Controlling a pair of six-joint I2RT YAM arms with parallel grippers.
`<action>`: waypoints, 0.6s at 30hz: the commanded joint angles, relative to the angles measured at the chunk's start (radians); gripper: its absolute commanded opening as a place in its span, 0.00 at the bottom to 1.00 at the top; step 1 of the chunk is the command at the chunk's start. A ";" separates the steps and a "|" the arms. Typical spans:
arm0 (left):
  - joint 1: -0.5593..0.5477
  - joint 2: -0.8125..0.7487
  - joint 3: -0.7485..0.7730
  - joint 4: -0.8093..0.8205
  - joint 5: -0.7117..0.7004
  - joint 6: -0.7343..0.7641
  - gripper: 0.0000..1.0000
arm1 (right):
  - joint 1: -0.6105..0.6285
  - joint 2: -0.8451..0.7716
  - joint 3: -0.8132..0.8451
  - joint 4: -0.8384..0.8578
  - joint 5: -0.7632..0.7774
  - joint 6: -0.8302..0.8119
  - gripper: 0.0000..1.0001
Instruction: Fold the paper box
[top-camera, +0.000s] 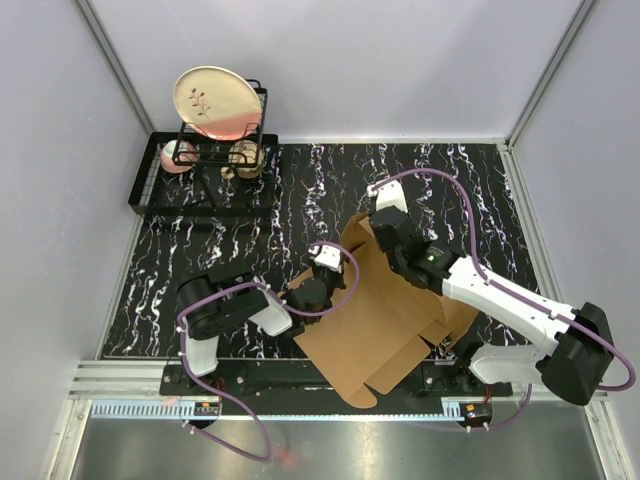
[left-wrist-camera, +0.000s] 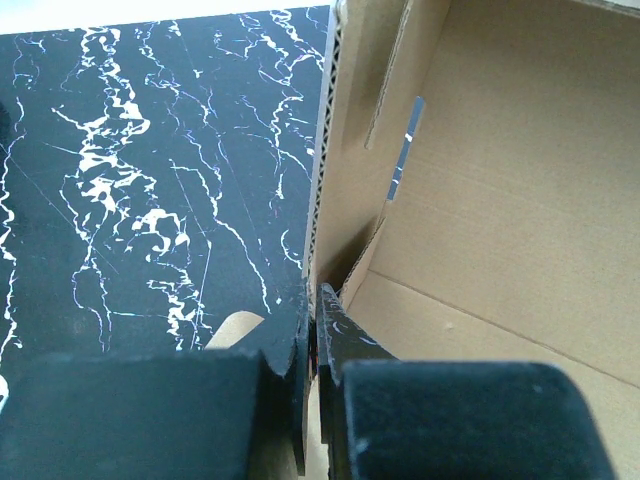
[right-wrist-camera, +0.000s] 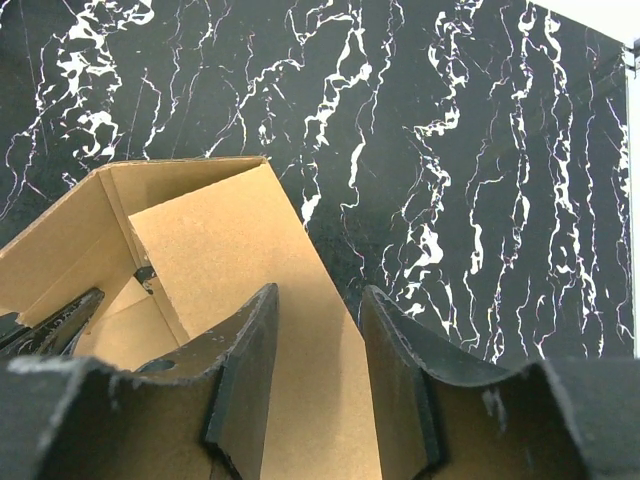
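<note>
— Where was the box (top-camera: 385, 320) at that point?

— At the near edge of the bench (top-camera: 300, 190), a little right of the middle, with one corner poking out past that edge. Its floor lay flat, and some walls already stood up on the far side.

— And the pincers?

— The left pincer (left-wrist-camera: 312, 300) was pressed together on the cut edge of a raised side wall (left-wrist-camera: 325, 150) at the box's left side, pinching the board between its tips. The right pincer (right-wrist-camera: 320, 293) stood half spread above a slanting flap (right-wrist-camera: 230, 250) at the far corner of the box. I saw nothing caught between its fingers.

— How would you have expected the board to behave?

— Light, I judged. It looked stiff across each panel and willing to bend only along its creases. It was probably light enough to slide on the smooth bench at a nudge, so one pincer had to anchor it while the other pushed.

— Where to hold it, then?

— By a bare edge near a crease, as the left one did, since a thin wall suits a narrow pinch. Pressing mid-panel risked a dent or a kink, and a released flap would likely have sprung back.
</note>
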 joint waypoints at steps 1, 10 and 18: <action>-0.006 -0.042 0.000 0.310 0.036 -0.009 0.02 | -0.016 -0.030 -0.007 -0.012 -0.047 0.025 0.47; -0.006 -0.035 -0.009 0.312 0.030 0.000 0.01 | -0.061 -0.101 0.047 -0.031 -0.151 0.027 0.53; -0.006 -0.043 -0.020 0.323 0.018 0.008 0.01 | -0.114 -0.162 -0.034 -0.057 -0.180 0.075 0.53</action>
